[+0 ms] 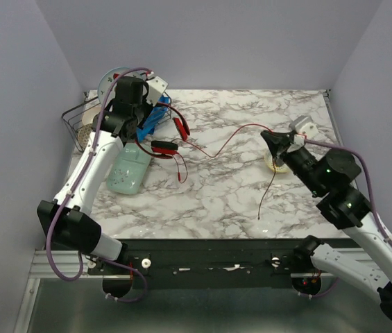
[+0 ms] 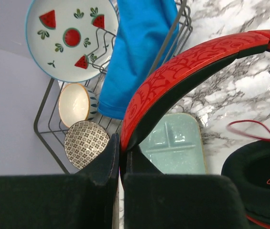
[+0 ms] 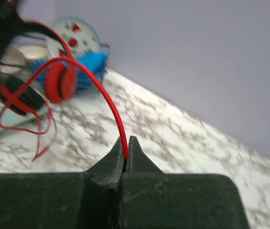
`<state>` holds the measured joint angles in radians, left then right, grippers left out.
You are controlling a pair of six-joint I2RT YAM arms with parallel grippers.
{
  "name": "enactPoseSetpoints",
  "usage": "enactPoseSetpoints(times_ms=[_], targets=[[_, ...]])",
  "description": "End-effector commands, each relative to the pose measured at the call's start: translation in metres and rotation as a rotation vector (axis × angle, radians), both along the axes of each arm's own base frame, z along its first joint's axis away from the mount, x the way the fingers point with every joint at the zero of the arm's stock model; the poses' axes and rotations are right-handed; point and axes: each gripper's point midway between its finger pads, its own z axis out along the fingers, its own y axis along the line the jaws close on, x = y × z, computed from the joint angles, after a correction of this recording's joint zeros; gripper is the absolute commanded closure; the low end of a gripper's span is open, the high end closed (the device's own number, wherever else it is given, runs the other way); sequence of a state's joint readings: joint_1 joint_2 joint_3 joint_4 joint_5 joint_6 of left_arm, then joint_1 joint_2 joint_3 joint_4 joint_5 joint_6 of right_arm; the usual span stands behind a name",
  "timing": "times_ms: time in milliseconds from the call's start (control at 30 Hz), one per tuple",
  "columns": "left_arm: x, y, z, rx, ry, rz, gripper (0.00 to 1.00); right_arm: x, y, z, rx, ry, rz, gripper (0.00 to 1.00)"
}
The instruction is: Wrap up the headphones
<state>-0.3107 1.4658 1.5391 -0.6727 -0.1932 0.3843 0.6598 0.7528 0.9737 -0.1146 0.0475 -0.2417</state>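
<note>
The red headphones (image 1: 162, 146) hang above the table's back left, both ear cups dangling. My left gripper (image 2: 121, 143) is shut on their patterned red headband (image 2: 173, 71), close to the dish rack. One black ear pad (image 2: 259, 176) shows at the lower right of the left wrist view. The thin red cable (image 1: 232, 139) runs rightward from the cups to my right gripper (image 3: 127, 143), which is shut on it right of the table's middle (image 1: 268, 136). Past the gripper the cable's free end (image 1: 265, 201) hangs down to the marble.
A wire dish rack (image 1: 73, 119) at the back left holds a watermelon plate (image 2: 68, 36), two bowls (image 2: 75, 102) and a blue cloth (image 2: 139, 52). A mint green tray (image 1: 128, 173) lies in front of it. A small cream round object (image 1: 276, 164) sits under my right gripper.
</note>
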Motion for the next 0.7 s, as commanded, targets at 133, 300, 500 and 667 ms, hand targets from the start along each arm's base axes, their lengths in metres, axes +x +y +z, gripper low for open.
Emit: enactPoseSetpoints(times_ms=[133, 300, 500, 667], targets=[[-0.048, -0.04, 0.08, -0.238, -0.089, -0.238, 1.0, 0.065, -0.037, -0.091, -0.06, 0.324, -0.385, 0.99], [-0.056, -0.019, 0.082, -0.171, -0.125, -0.18, 1.0, 0.082, -0.034, -0.08, -0.041, 0.335, -0.361, 0.99], [-0.071, -0.03, 0.113, -0.309, -0.183, -0.184, 1.0, 0.1, -0.025, -0.114, -0.118, 0.421, -0.339, 0.89], [-0.077, -0.027, 0.174, -0.409, -0.323, -0.15, 1.0, 0.098, 0.011, -0.138, -0.215, 0.459, -0.121, 0.07]])
